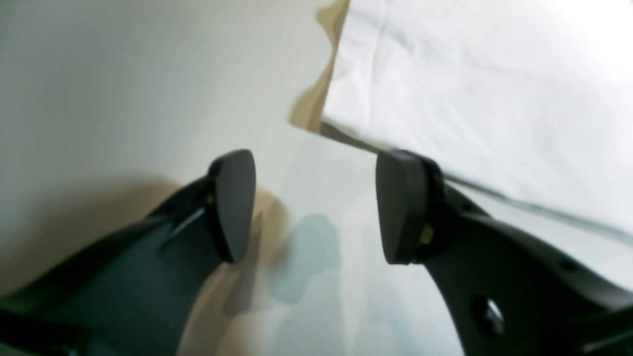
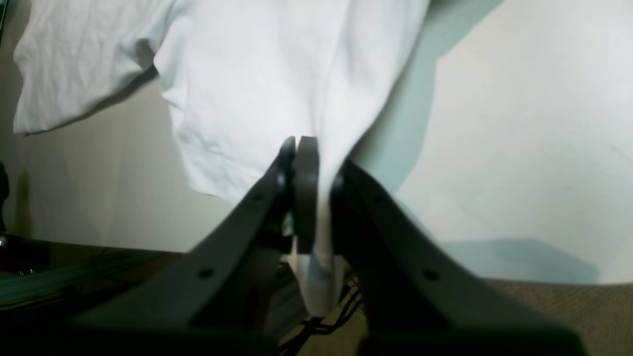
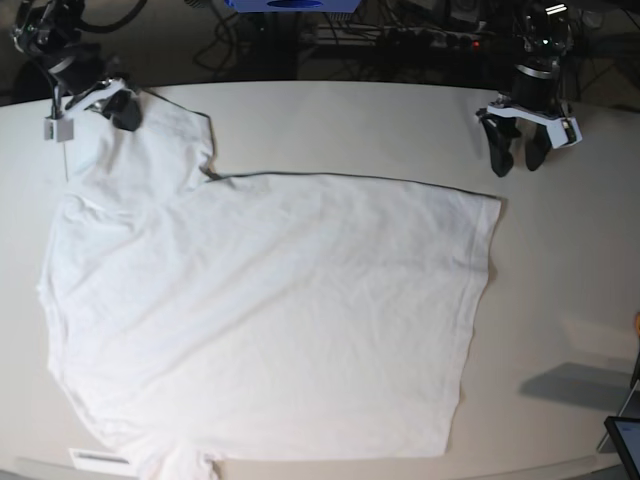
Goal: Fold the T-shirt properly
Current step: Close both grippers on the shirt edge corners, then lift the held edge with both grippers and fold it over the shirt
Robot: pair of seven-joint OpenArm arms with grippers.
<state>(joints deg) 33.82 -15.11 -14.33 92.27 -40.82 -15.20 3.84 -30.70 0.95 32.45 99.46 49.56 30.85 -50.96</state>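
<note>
The white T-shirt (image 3: 280, 310) lies spread over most of the off-white table (image 3: 350, 120), with one sleeve reaching to the far left. My right gripper (image 3: 122, 108) is at that sleeve's far corner, shut on a pinch of the fabric; the right wrist view shows the T-shirt (image 2: 277, 74) bunched in the closed right gripper (image 2: 301, 148). My left gripper (image 3: 518, 160) is open and empty, just beyond the shirt's far right corner. In the left wrist view the left gripper (image 1: 316, 207) is over bare table, with the T-shirt (image 1: 470, 99) edge close beside one pad.
Cables and dark equipment (image 3: 420, 30) lie past the table's far edge. A dark tablet-like object (image 3: 625, 435) sits at the near right corner. A small white label (image 3: 100, 458) is on the near left edge.
</note>
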